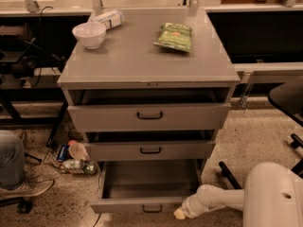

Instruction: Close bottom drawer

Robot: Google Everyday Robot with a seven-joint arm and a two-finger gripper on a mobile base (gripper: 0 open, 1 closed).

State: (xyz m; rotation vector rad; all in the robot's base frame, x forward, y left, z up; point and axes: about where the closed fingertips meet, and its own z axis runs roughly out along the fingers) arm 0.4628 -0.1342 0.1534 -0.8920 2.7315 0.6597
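The bottom drawer (142,205) of the grey cabinet is pulled far out, its inside bare, with a small black bar handle (152,208) on its low front panel. The middle drawer (150,150) and top drawer (149,116) stand slightly open. My white arm reaches in from the lower right. My gripper (180,214) is at the right end of the bottom drawer's front panel, close to or touching it.
A white bowl (89,34), a white packet (109,19) and a green chip bag (174,37) lie on the cabinet top. Clutter lies on the floor at the left (71,157). A person's leg and shoe (16,174) are at the far left. A black chair (289,98) is at the right.
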